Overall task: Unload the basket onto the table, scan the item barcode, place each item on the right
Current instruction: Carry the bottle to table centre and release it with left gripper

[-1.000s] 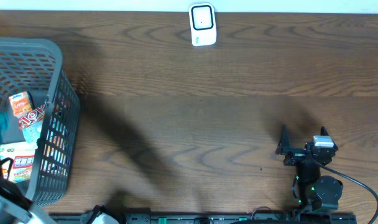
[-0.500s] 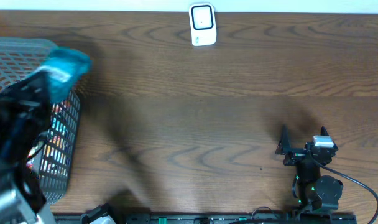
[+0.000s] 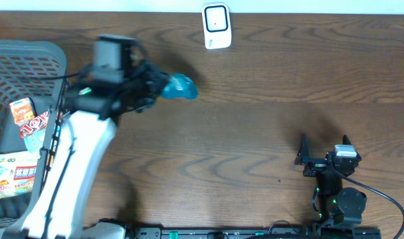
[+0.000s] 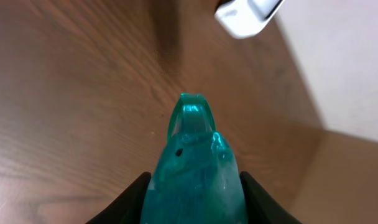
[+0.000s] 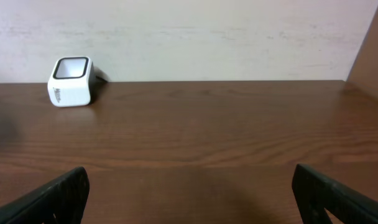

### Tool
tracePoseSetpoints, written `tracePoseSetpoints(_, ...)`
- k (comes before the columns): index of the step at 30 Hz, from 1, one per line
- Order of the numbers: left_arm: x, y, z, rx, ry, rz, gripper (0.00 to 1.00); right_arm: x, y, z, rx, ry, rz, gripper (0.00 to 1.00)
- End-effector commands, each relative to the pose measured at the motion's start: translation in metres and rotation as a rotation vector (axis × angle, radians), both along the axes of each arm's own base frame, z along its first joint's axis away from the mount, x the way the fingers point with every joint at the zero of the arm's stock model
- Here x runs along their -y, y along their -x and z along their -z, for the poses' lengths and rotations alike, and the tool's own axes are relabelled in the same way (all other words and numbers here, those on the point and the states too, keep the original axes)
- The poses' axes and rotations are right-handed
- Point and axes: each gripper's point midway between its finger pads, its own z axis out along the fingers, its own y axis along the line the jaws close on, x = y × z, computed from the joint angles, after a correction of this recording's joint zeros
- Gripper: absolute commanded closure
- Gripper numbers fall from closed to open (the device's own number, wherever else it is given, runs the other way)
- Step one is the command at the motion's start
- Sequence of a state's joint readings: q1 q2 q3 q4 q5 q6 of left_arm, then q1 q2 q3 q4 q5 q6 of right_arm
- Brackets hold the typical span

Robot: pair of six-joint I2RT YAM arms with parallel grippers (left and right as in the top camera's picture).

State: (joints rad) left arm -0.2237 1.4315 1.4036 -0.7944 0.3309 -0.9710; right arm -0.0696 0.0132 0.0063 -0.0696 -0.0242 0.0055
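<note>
My left gripper (image 3: 163, 87) is shut on a teal, glossy item (image 3: 182, 87) and holds it above the table, left of centre. In the left wrist view the item (image 4: 195, 165) fills the gap between both black fingers (image 4: 134, 199), its looped top pointing toward the white scanner (image 4: 246, 14). No barcode shows on it. The scanner (image 3: 216, 26) stands at the table's far edge, up and to the right of the item. My right gripper (image 3: 325, 147) rests open at the near right with nothing between its fingers (image 5: 64, 193); from there the scanner (image 5: 71, 81) shows far left.
A grey mesh basket (image 3: 29, 53) stands at the left edge with snack packets (image 3: 24, 119) inside. A pale wall runs behind the table's far edge. Black arm bases and cables sit along the near edge.
My left arm has lifted the teal item out of the basket and swung it right, over the table toward the scanner. The right arm has not moved.
</note>
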Motion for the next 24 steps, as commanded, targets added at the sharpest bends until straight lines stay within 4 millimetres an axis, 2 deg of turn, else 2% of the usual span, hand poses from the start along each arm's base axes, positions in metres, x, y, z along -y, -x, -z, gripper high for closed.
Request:
tracePoseSetpoints(1,0.027,-0.018,0.029,-0.011,-0.063,0.052,0.73,-0.002,0.0,0.001,-0.004,0.014,-0.01,0.01)
tracePoseSetpoints(5,0.055,-0.035,0.065,-0.043,-0.065,0.106,0.73,-0.002,0.0,0.001,-0.004,0.014,-0.009,0.01)
tracePoseSetpoints(8,0.073,-0.042,0.084,-0.066,-0.033,0.147,0.73,-0.002,0.0,0.001,-0.004,0.013,-0.01,0.01)
tracePoseSetpoints(12,0.082,-0.051,0.106,-0.089,-0.015,0.167,0.72,-0.002,0.0,0.001,-0.004,0.014,-0.01,0.01)
tracePoseSetpoints(18,0.084,-0.052,0.137,-0.149,-0.038,0.168,0.72,-0.002,0.0,0.001,-0.004,0.014,-0.009,0.01)
tracePoseSetpoints(22,0.096,-0.045,0.155,-0.193,-0.041,0.2,0.72,-0.002,0.0,0.001,-0.004,0.014,-0.009,0.01)
tracePoseSetpoints(24,0.109,-0.037,0.16,-0.215,-0.019,0.239,0.72,-0.002,0.0,0.001,-0.004,0.013,-0.01,0.01)
